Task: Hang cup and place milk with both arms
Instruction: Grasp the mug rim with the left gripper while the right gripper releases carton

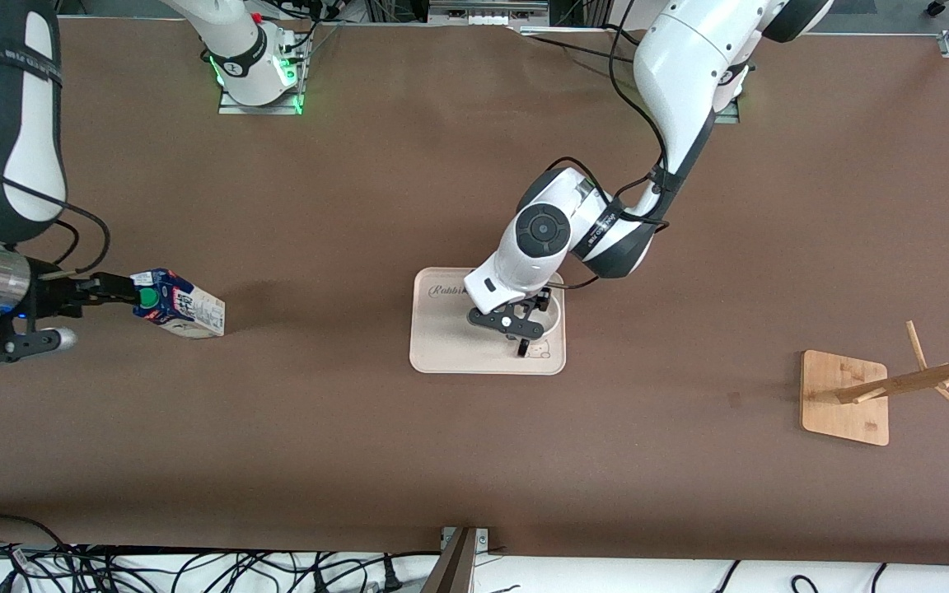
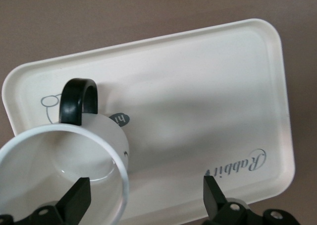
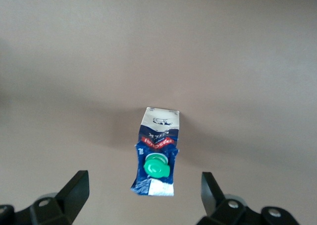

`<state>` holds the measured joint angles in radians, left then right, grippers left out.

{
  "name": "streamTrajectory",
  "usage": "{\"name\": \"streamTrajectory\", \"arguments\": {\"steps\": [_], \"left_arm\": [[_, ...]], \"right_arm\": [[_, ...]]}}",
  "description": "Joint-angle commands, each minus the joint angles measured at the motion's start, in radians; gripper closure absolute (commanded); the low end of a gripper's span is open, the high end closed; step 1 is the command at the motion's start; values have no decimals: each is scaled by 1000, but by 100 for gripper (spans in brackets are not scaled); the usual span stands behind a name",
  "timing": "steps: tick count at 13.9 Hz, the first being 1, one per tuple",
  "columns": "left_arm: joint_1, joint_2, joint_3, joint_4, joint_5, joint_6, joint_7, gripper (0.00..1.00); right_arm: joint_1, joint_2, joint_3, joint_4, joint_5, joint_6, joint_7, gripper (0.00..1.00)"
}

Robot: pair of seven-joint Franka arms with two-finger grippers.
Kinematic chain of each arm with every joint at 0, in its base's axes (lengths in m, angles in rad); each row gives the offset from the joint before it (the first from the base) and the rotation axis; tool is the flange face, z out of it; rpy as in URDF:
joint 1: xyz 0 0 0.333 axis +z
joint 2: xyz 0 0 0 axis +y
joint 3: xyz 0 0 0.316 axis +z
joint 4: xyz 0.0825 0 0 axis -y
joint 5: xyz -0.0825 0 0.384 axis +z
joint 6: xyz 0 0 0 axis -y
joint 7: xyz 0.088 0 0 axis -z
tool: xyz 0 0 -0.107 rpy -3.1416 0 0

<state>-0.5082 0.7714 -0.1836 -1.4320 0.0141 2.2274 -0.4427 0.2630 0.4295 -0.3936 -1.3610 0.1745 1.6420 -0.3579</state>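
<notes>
The milk [image 1: 182,306] stands upright on the brown table toward the right arm's end, its green cap [image 3: 157,166] facing my right gripper [image 1: 116,290]. That gripper is open and hangs high above the carton [image 3: 157,136], touching nothing. The white cup [image 2: 59,160] with its black handle [image 2: 78,98] stands on the cream tray [image 1: 450,346] at mid-table. My left gripper [image 1: 521,338] hangs open over the cup [image 1: 554,319]. One finger [image 2: 77,200] is over the cup's mouth and the other [image 2: 213,195] is outside, with the rim between them.
A wooden cup stand [image 1: 845,395] with slanted pegs sits toward the left arm's end of the table, nearer the front camera than the tray [image 2: 198,86]. Cables lie along the table's front edge.
</notes>
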Motion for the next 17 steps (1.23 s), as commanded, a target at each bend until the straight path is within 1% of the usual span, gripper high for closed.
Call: {"name": "streamTrajectory", "arguments": {"steps": [1, 2, 3, 5, 6, 7, 10, 11, 13, 14, 15, 16, 17], "left_arm": [[0, 32, 3, 28, 64, -5, 13, 0], [0, 32, 3, 27, 70, -6, 10, 25], [0, 32, 3, 25, 70, -6, 10, 45], [0, 34, 4, 19, 72, -6, 10, 81], [2, 40, 4, 19, 70, -6, 10, 93], [2, 40, 6, 19, 70, -9, 10, 100], [5, 38, 6, 24, 70, -15, 6, 100], [5, 38, 6, 24, 70, -15, 6, 100], [5, 38, 4, 28, 69, -15, 6, 100], [5, 37, 4, 30, 69, -15, 6, 100], [5, 32, 4, 33, 67, -15, 6, 100], [4, 25, 4, 35, 60, -15, 6, 100], [2, 10, 4, 39, 55, -15, 3, 100]], "right_arm": [[-5, 9, -2, 77, -20, -60, -10, 0], [-7, 0, -5, 86, -18, -83, -12, 0], [-10, -18, -4, 92, -18, -106, -12, 0], [-13, -32, -13, 97, -18, -151, -12, 0], [-13, -43, -19, 97, -17, -169, -12, 0], [-16, -57, -21, 97, -13, -186, -15, 0], [-18, -75, -16, 114, -18, -237, -12, 0], [-19, -112, -7, 102, -21, -238, 0, 0], [-33, -155, 18, 48, -26, -246, 2, 0], [-80, -181, 69, 18, -39, -240, 2, 0], [-132, -204, 143, -4, -71, -237, 10, 0], [-163, -219, 188, -18, -108, -237, 39, 0], [-171, -228, 218, -32, -139, -235, 84, 0]]}}
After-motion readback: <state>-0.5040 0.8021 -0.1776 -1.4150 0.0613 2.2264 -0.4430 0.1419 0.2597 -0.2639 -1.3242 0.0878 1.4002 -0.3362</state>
